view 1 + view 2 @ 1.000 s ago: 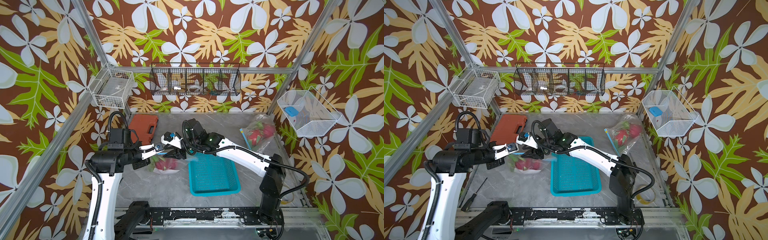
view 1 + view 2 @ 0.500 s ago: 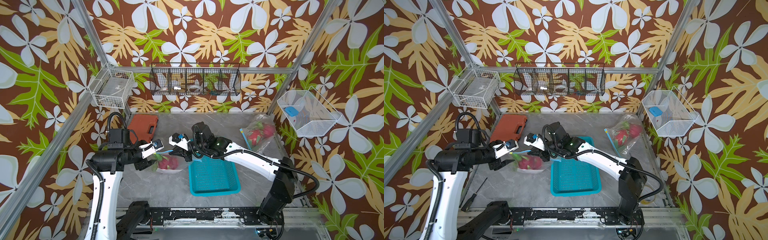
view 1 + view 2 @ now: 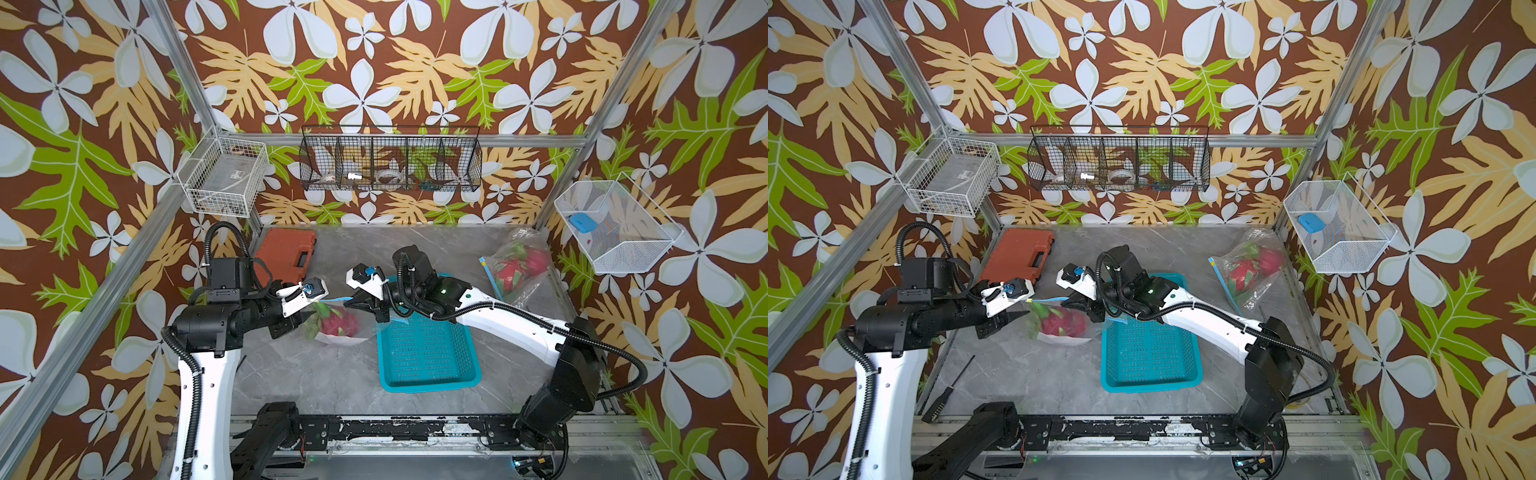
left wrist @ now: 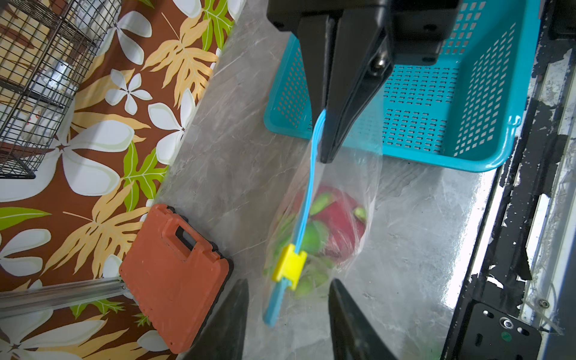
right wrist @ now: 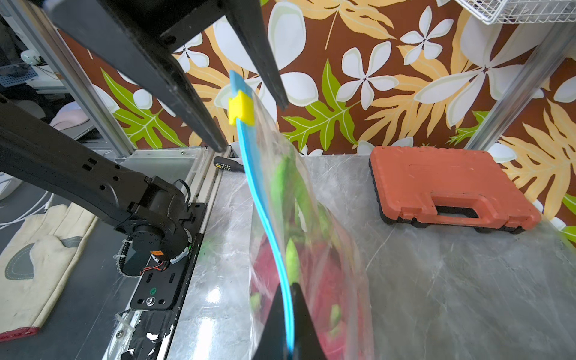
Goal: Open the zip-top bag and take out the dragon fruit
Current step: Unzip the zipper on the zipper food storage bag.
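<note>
An orange tool case [image 3: 285,254] lies closed at the far left of the grey marbled table [image 3: 316,374], and a teal perforated basket [image 3: 428,353] sits near the middle. On the walls hang a white wire basket [image 3: 224,176], a long black wire rack [image 3: 390,158] and a white mesh bin [image 3: 615,226] holding a blue item [image 3: 582,222]. A black screwdriver [image 3: 946,390] lies at the table's left edge.

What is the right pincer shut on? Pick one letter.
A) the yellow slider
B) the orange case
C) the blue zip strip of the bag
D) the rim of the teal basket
C: the right pincer is closed on the blue zip strip of the bag, far along it from the yellow slider, which sits free between the open fingers of the left pincer.
</note>
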